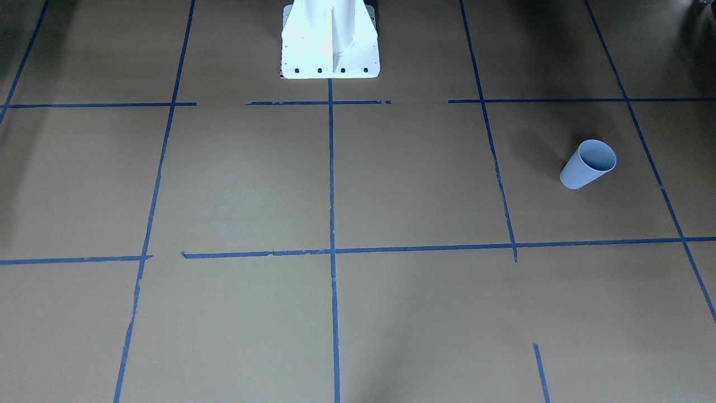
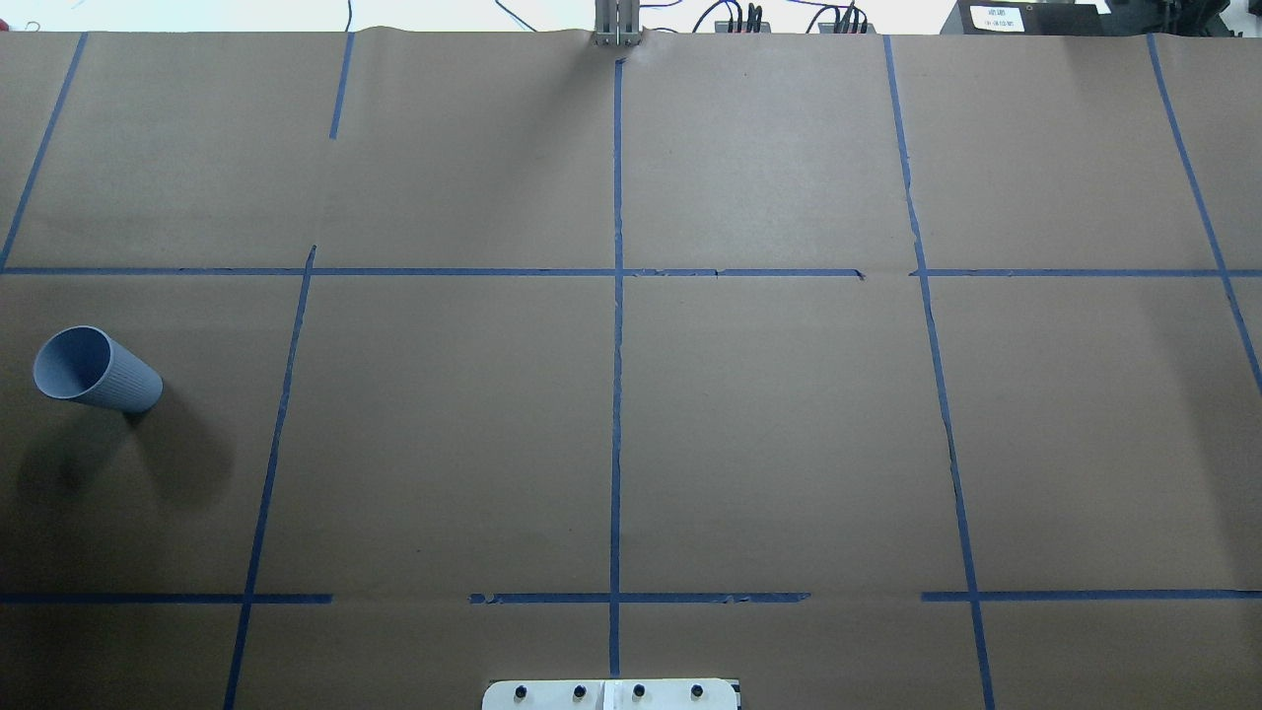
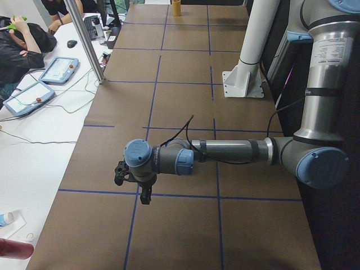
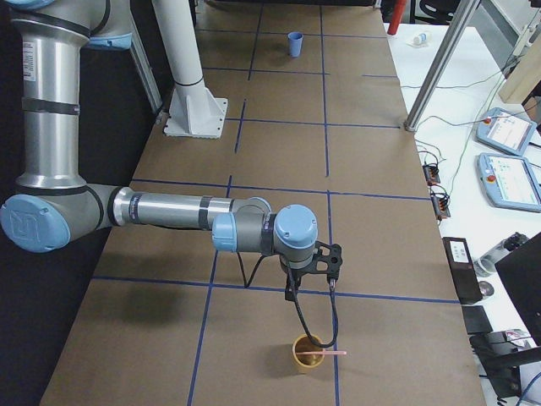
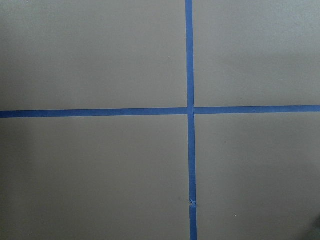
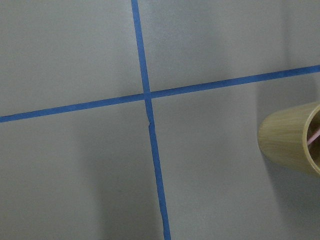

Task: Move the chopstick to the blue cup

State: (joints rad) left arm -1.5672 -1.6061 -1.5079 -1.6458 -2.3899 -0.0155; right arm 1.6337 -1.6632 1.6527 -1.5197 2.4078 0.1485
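Observation:
The blue cup (image 1: 587,164) (image 2: 96,370) stands upright with its mouth open on the robot's left side of the table, small and far in the exterior right view (image 4: 294,43). The chopstick (image 4: 337,351) is a thin pale pink stick leaning out of a tan bamboo cup (image 4: 309,353) (image 6: 292,145) at the table's right end; a sliver of it shows at that cup's rim (image 6: 315,137). My right gripper (image 4: 310,286) hangs above and just behind the tan cup. My left gripper (image 3: 135,184) hovers over bare paper. Both show only in side views, and both are open.
Brown paper with a blue tape grid covers the table. The white robot pedestal (image 1: 330,45) (image 2: 611,695) stands mid-table at the robot's edge. A metal post (image 3: 87,42), tablets (image 3: 59,70) and a seated person (image 3: 22,48) are beside the operators' edge.

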